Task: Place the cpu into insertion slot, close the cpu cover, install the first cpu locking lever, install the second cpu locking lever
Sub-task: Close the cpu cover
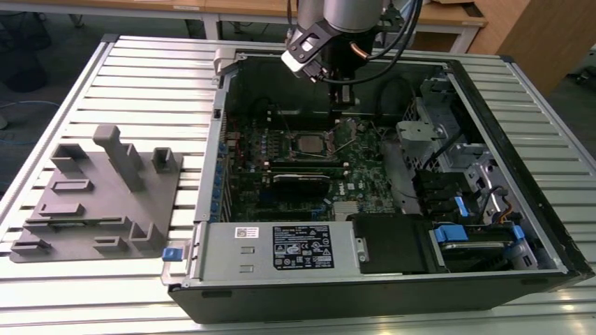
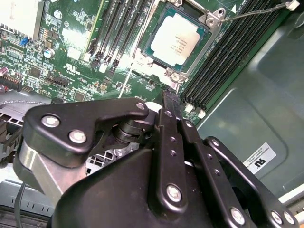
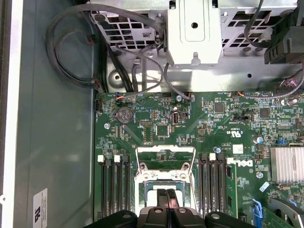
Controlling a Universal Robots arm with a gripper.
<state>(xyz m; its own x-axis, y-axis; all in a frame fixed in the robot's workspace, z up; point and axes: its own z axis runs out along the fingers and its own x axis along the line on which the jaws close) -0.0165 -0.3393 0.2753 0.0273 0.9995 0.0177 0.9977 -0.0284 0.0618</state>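
**CPU is seated in the socket, tool closed and holding nothing**

The cpu is already sitting in the insertion slot, pale metal top facing up, on the green board inside the open computer case. It has memory slots running along both sides of it.

The tool hangs over the board close to the socket. In both wrist views its two dark fingers are pinched together with nothing between them. Whether the tips touch anything down there, I can't tell from these angles.

The cpu cover shows up as a silver frame at the socket in the first wrist view. Honestly I can't say if it's lying flat or tipped up. In the second wrist view a thin wire lever sticks out from one corner of the socket, angling away across the memory slots.

In the exterior view, the case lies on its side on a slatted tabletop. The power supply is at the near end, and a grey fixture plate sits on the exterior view's left, well apart from the socket.
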